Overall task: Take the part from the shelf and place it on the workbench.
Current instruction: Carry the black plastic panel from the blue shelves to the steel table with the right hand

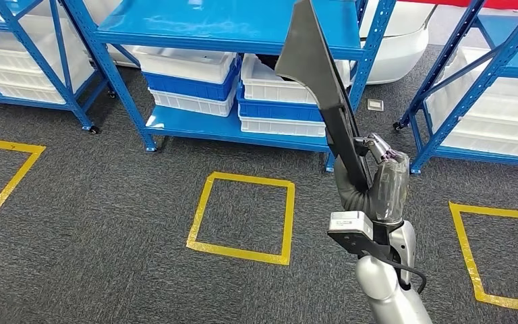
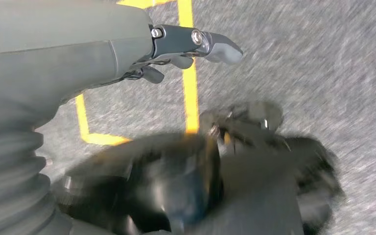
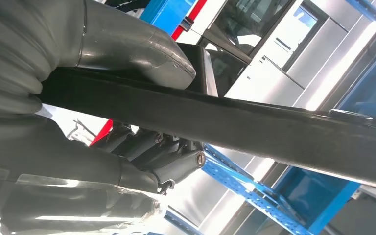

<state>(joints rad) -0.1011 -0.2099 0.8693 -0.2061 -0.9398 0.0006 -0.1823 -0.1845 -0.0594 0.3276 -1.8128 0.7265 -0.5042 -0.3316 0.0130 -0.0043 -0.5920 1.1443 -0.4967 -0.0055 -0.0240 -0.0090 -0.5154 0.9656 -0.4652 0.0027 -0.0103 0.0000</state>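
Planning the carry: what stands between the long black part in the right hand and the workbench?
Cannot tell: the workbench is out of frame. The right hand holds the long black flat part upright, its top near the blue metal shelf.

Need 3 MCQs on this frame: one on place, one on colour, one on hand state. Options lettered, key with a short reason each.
1. Where is the long black part?
A. lying in a white bin
B. held up by the right robot hand, in front of the blue shelf
C. flat on the carpet

2. What colour is the tape square on the carpet?
A. yellow
B. red
C. white

3. What state is the left robot hand in?
A. gripping the black part
B. holding a bin
C. holding nothing, above the carpet

Key:
1 B: the head view shows the part rising from the right robot hand across the shelf front.
2 A: the tape outline is yellow against the grey carpet.
3 C: the left wrist view shows nothing in its fingers, with carpet and yellow tape beyond them.
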